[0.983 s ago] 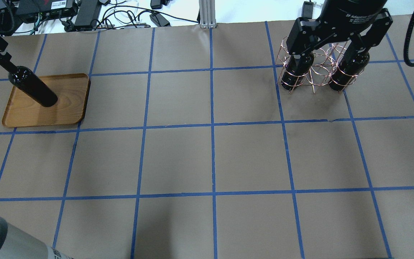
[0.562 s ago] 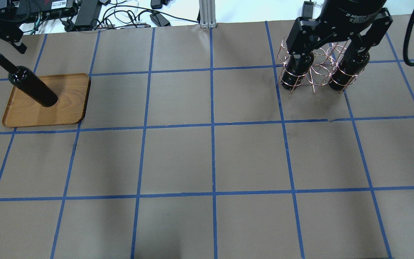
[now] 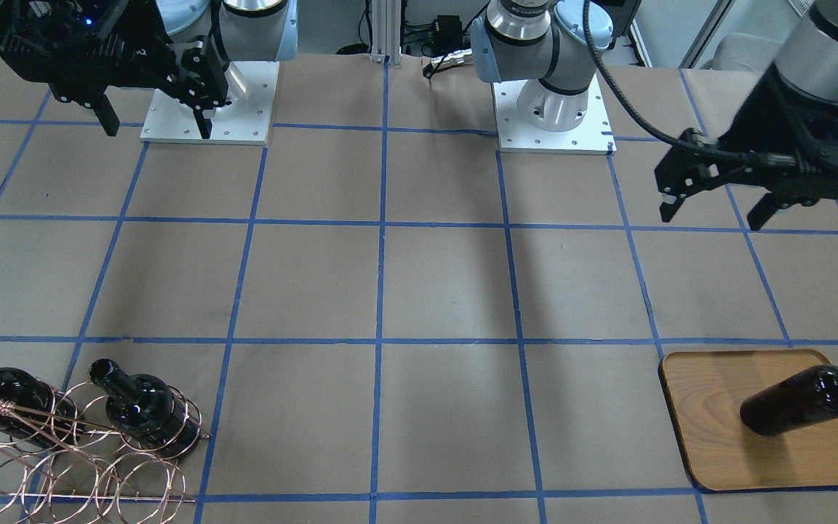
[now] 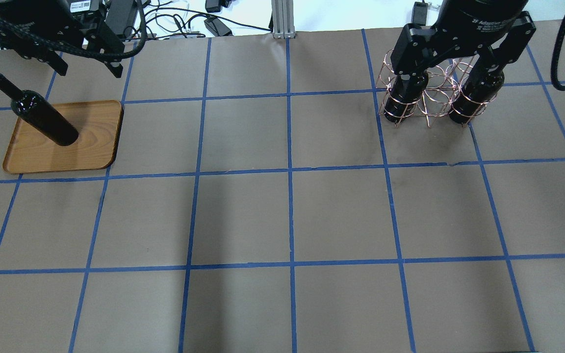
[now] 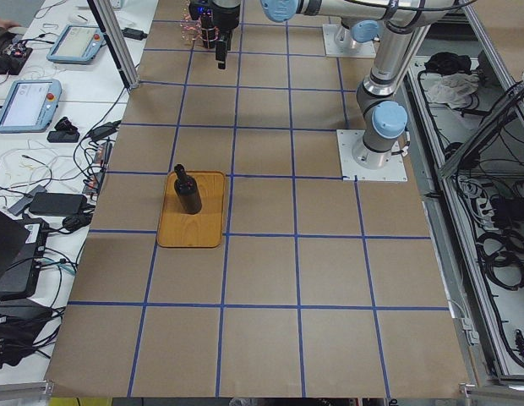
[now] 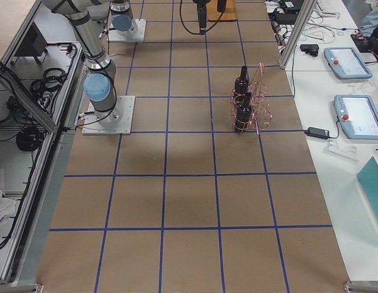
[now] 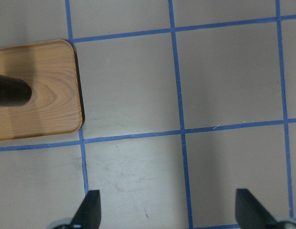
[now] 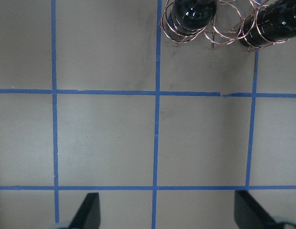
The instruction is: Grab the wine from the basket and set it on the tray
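Figure: One wine bottle (image 4: 42,115) stands upright on the wooden tray (image 4: 91,152) at the left end of the table (image 4: 287,215). The left gripper (image 3: 711,218) hangs above the table beside the tray, jaws spread wide, holding nothing. The right gripper (image 3: 157,131), likewise wide open and empty, hangs near the basket (image 4: 429,105), which holds two more bottles (image 4: 402,100).

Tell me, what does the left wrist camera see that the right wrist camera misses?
Only the left wrist view shows the wooden tray, with a dark wine bottle on it at the picture's left edge. Only the right wrist view shows the copper wire basket, holding a second bottle and a third bottle. Both show the brown table with blue tape lines, and spread fingertips at the bottom: the left end effector and the right end effector, each open.
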Robot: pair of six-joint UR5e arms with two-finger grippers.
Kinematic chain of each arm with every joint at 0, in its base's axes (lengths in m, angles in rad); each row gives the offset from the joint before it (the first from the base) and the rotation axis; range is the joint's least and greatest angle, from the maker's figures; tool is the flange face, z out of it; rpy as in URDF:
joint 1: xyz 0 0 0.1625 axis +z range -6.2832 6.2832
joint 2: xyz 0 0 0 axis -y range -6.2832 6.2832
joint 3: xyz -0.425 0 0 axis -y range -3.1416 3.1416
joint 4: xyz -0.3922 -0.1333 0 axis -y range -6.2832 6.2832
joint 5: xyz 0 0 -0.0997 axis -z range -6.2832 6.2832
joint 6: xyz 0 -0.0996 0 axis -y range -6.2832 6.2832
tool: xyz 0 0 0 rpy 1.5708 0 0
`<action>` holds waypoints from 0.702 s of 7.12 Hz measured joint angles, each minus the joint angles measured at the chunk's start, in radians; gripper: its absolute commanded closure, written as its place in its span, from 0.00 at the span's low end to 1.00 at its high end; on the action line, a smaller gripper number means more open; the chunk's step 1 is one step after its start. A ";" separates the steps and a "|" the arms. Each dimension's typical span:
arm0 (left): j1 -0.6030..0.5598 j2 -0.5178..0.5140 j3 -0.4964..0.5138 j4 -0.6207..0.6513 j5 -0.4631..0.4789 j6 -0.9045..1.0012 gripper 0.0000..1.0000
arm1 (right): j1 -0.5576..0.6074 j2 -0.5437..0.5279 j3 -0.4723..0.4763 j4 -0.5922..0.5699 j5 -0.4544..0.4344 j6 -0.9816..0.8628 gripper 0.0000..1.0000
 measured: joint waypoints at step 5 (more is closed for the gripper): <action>-0.044 0.051 -0.038 -0.041 -0.010 -0.096 0.00 | 0.000 0.000 0.000 -0.001 0.000 0.000 0.00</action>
